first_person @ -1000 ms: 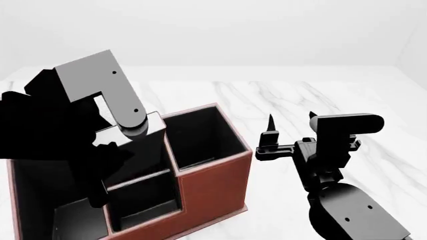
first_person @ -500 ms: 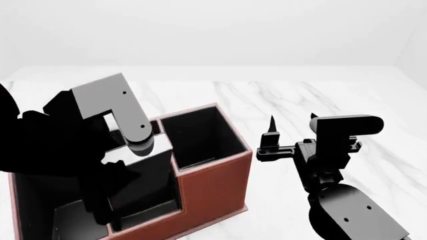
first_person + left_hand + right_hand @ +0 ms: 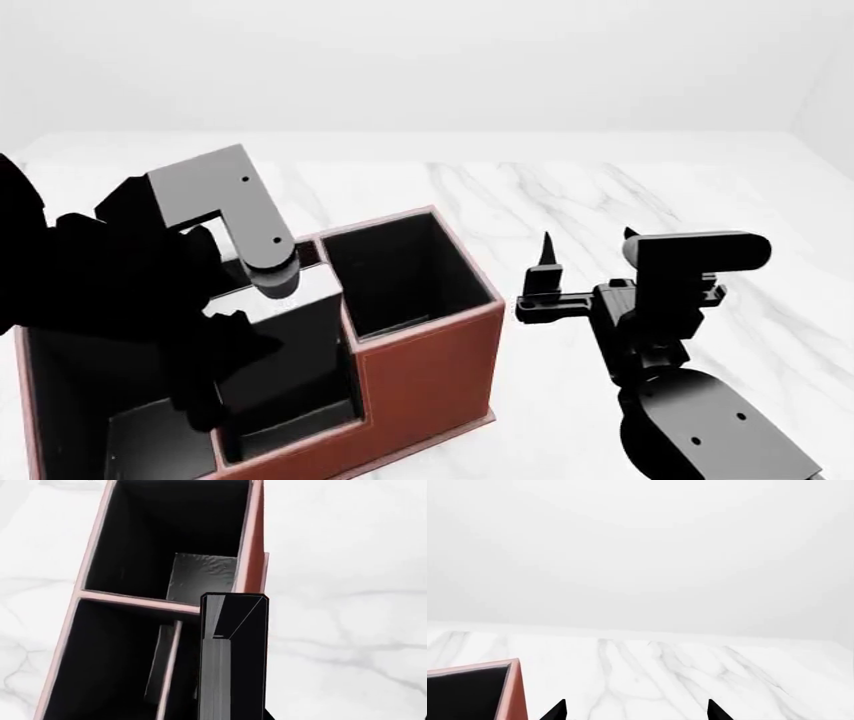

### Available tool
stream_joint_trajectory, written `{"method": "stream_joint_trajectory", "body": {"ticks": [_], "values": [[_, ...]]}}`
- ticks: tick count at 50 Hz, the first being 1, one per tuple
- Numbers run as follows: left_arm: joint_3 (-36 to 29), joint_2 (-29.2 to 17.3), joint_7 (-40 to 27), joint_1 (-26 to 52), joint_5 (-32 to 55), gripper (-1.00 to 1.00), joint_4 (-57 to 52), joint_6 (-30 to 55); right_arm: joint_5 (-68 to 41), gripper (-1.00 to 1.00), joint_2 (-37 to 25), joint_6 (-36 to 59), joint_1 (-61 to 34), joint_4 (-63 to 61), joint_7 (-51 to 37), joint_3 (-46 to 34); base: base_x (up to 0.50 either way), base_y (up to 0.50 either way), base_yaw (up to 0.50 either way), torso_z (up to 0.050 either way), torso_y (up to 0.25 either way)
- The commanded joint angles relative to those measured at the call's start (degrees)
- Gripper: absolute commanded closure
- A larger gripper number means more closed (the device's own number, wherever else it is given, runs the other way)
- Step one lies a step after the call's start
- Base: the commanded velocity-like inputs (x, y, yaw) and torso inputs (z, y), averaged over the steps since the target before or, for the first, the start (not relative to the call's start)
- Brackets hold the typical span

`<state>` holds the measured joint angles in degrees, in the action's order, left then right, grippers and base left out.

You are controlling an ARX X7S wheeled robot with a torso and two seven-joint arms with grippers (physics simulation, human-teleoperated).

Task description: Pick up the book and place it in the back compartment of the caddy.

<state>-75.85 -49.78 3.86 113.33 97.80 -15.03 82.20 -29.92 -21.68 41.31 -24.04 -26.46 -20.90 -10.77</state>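
The red-brown caddy (image 3: 434, 372) with a black inside stands at the front left of the marble table; it also shows in the left wrist view (image 3: 252, 540). My left gripper (image 3: 233, 714) is shut on the black book (image 3: 233, 650). It holds the book on end over the caddy, its far end at the thin wall between the big end cell and the smaller cells. In the head view the book (image 3: 296, 330) is held above the cells beside the open far-right cell, half hidden by my left arm. My right gripper (image 3: 585, 240) is open and empty, right of the caddy.
The white marble table (image 3: 574, 190) runs back behind the caddy and to its right. A corner of the caddy (image 3: 512, 690) shows in the right wrist view, near my open right gripper (image 3: 636, 709). My left arm hides the caddy's left cells.
My left arm has come down and a little forward, lowering the book toward the caddy. The right arm has not moved.
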Motion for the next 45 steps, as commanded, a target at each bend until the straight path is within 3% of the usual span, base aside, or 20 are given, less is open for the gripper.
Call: {"method": "stream_joint_trajectory", "body": {"ticks": [1,19,30,45], "values": [[0.38,-1.2,6.59,-1.65,-7.14,1.0,-0.22,-2.89,-0.27,-1.0,-0.18,-0.34,0.23,0.07,-0.05,0.17,0.0,0.0,0.0,0.0,0.0],[-1.82,-2.49,14.92,-2.01,-14.87,1.0,-2.06,-4.38,-0.65,-1.0,-0.43,-0.59,0.32,0.0,-0.22,0.3,0.0,0.0,0.0,0.001,0.001],[-5.08,-3.16,20.1,-1.79,-24.96,1.0,-5.53,-7.92,-0.92,-1.0,-0.54,-0.91,0.56,-0.04,-0.3,0.47,0.0,0.0,0.0,0.0,0.001],[-4.48,-6.18,22.87,-5.02,-26.03,1.0,-6.11,-14.15,-1.38,-1.0,-0.83,-0.94,0.78,-0.34,-0.55,0.74,0.0,0.0,0.0,0.0,0.001]]}}
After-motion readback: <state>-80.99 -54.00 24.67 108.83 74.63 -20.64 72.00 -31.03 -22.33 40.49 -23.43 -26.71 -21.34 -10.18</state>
